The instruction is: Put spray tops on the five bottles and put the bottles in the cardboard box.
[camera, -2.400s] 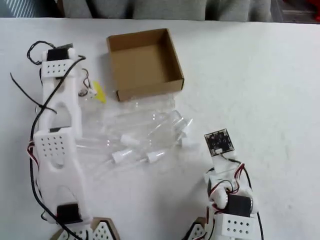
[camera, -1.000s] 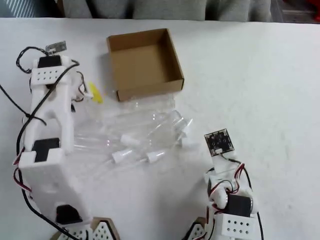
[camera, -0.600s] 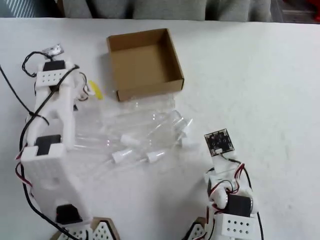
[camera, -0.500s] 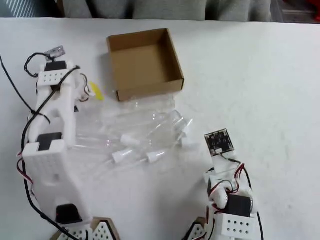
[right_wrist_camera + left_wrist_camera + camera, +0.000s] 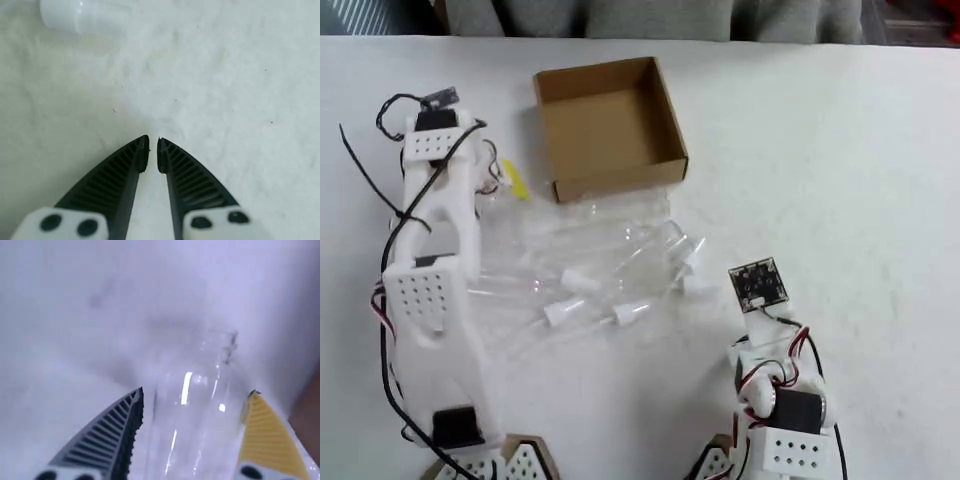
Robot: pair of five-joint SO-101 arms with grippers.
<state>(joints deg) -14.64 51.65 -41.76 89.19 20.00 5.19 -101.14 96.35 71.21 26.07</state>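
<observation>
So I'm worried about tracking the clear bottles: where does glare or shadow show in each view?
High view: the clear bottles nearly vanish against the white table, with faint glints. Left wrist view: bright streaks of glare on the bottle between the jaws. Right wrist view: a small highlight on the spray top.

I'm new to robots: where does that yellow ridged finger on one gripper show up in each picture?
High view: the yellow ridged finger sits at the left arm's tip, just left of the brown cardboard box.
Left wrist view: same finger, beside a clear plastic bottle.
Right wrist view: the right gripper, black-fingered, over white table.
Shared landmark: the box, probably the brown strip past the yellow finger.
</observation>
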